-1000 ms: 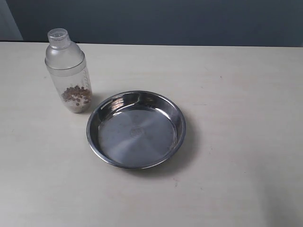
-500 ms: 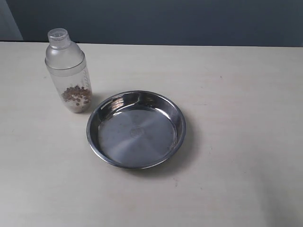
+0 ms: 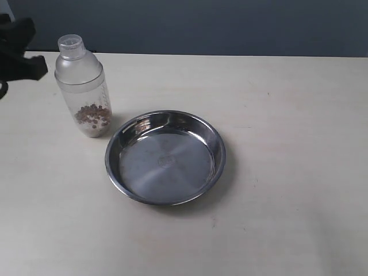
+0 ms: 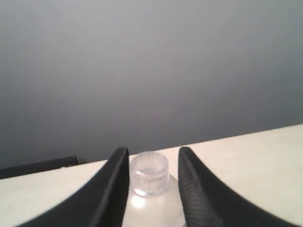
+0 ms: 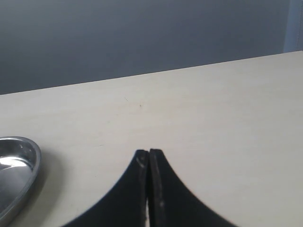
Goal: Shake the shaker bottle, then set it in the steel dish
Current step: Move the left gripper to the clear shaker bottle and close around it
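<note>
The shaker bottle [image 3: 83,92] stands up on the desk [image 3: 287,115], just beside the steel dish [image 3: 165,158], not in it. The left claw [image 4: 153,152] is spread, not touching the bottle. The right claw [image 5: 149,152] is pressed together.

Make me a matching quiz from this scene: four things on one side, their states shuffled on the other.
Things:
1. shaker bottle
2. steel dish
3. left gripper
4. right gripper

States:
A. jaws pressed together
B. standing upright
C. jaws apart
D. lying flat, nothing in it

Pairs: 1-B, 2-D, 3-C, 4-A
</note>
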